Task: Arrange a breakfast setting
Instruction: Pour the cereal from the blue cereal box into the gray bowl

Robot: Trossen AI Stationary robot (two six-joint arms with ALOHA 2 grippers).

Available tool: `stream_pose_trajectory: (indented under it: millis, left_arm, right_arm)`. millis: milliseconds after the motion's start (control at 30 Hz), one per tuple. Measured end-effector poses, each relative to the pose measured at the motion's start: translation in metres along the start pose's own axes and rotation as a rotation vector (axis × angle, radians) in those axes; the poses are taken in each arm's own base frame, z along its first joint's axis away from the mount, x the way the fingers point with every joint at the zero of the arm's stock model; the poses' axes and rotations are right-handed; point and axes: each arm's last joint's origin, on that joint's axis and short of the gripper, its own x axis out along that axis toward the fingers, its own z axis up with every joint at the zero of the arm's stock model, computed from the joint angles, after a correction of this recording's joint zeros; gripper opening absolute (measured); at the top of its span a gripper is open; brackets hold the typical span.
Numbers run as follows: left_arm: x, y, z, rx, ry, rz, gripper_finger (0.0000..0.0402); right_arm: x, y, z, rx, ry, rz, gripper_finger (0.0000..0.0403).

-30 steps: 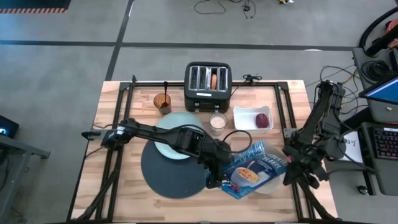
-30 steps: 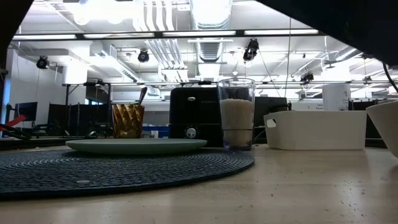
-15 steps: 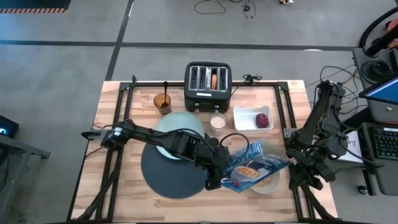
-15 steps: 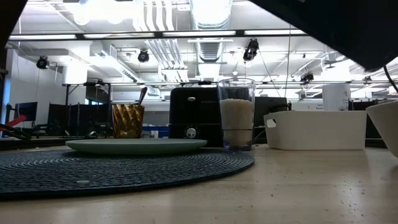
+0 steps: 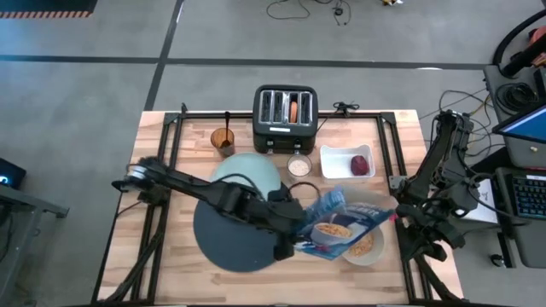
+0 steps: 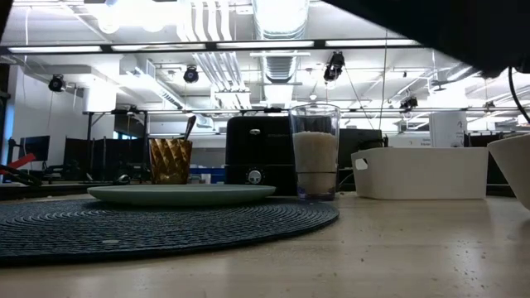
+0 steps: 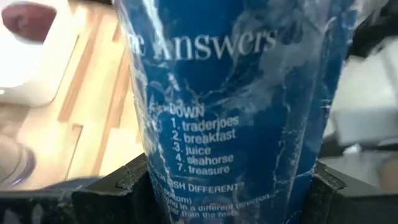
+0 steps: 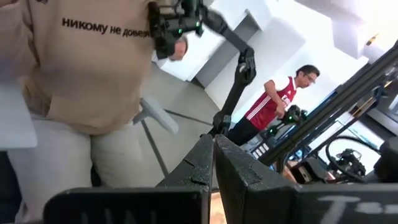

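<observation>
High view first: we are holding a blue cereal bag (image 5: 345, 223) in our left gripper (image 5: 294, 240), fingers pinching its lower end, tilted over the beige bowl (image 5: 367, 247) near the table's right front. We judge that we are pouring cereal. Our right gripper (image 8: 214, 163) is waiting off the table's right edge, fingers pressed together. The pale mint plate (image 5: 247, 170) is overlapping the dark-blue placemat (image 5: 230, 234). Next we are needing to right the bag and set it aside.
</observation>
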Motion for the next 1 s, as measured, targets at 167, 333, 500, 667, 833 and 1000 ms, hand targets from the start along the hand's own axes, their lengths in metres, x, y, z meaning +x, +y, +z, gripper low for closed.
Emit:
stream_pose_trajectory:
  millis: [167,333,500,667,833,1000]
  left_arm:
    - [-0.014,0.013,-0.030,-0.042,-0.164,-0.019,0.0233]
    - [-0.037,0.027,-0.064,-0.047,-0.260,0.202,0.0233]
    - [-0.065,0.041,-0.089,-0.041,-0.303,0.370,0.0233]
    - [-0.098,0.059,-0.112,-0.028,-0.358,0.552,0.0233]
    - [-0.135,0.080,-0.132,-0.033,-0.422,0.698,0.0233]
    - [-0.163,0.104,-0.155,0.015,-0.462,0.899,0.0233]
  right_arm:
    - [0.000,0.000,0.000,0.002,-0.005,-0.005,0.0009]
    - [0.000,0.000,0.000,0.001,0.000,-0.012,0.0009]
    - [0.001,-0.001,0.000,0.006,0.015,-0.043,0.0009]
    - [0.001,0.000,-0.003,0.028,0.044,-0.080,0.0009]
    - [0.001,0.000,-0.004,0.045,0.041,-0.082,0.0009]
    - [0.001,0.000,-0.004,0.067,0.040,-0.083,0.0009]
